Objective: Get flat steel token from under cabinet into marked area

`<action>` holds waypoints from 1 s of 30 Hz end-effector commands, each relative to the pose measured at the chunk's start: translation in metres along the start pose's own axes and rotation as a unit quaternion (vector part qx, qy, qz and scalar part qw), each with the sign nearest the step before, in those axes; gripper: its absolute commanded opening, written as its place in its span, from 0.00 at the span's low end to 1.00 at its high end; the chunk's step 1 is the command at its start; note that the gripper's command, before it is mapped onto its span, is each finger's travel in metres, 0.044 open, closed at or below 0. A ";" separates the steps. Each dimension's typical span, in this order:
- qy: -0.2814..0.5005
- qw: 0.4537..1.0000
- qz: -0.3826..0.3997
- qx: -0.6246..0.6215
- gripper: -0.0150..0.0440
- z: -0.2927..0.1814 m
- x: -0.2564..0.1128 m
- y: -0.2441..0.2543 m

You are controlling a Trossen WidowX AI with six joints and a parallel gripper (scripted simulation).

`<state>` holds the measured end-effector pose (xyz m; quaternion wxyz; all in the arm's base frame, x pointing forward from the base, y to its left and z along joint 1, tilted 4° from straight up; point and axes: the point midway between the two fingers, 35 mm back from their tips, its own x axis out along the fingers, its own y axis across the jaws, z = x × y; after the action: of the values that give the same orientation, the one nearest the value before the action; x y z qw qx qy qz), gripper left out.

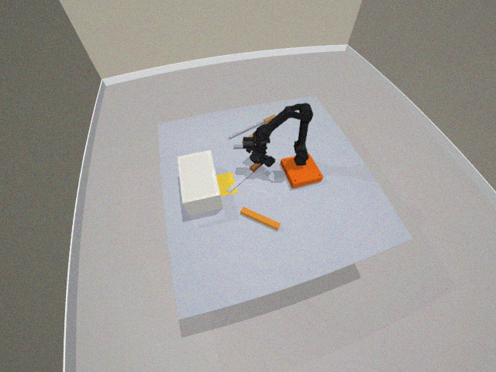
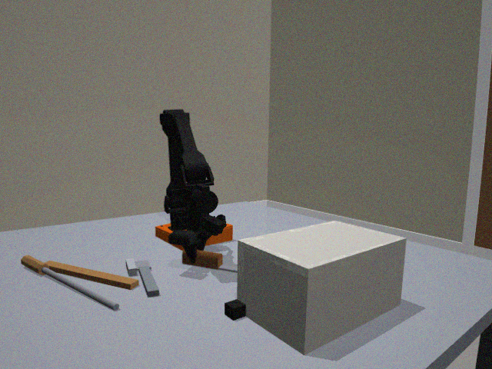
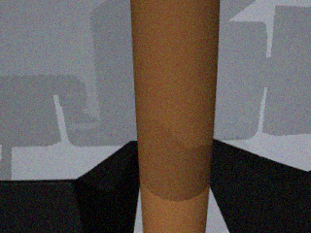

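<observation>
My gripper (image 1: 258, 162) (image 2: 193, 255) (image 3: 170, 148) is shut on the wooden handle (image 1: 254, 167) (image 2: 206, 259) (image 3: 175, 73) of a thin metal tool. Its shaft (image 1: 243, 179) slopes toward the cabinet, and its small pale tip shows over the near part of the yellow marked area (image 1: 225, 180). Whether the tip touches the table is unclear. The white cabinet (image 1: 197, 176) (image 2: 321, 246) stands right behind the marked area and hides its front side from the exterior view. I cannot make out the steel token; the vent slots do not show.
An orange bar (image 1: 260, 218) lies on the near side. A rod with a wooden handle (image 1: 248, 129) (image 2: 79, 287), a wooden stick (image 2: 93, 275) and a grey T-shaped piece (image 2: 148, 281) lie on the far side. A small black cube (image 2: 235, 309) is beside the cabinet.
</observation>
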<state>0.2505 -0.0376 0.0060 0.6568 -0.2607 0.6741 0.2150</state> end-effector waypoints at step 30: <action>-0.003 1.000 0.000 -0.004 0.25 0.027 -0.001 0.021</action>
<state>0.2555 -0.0080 0.0039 0.6563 -0.2616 0.6733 0.2179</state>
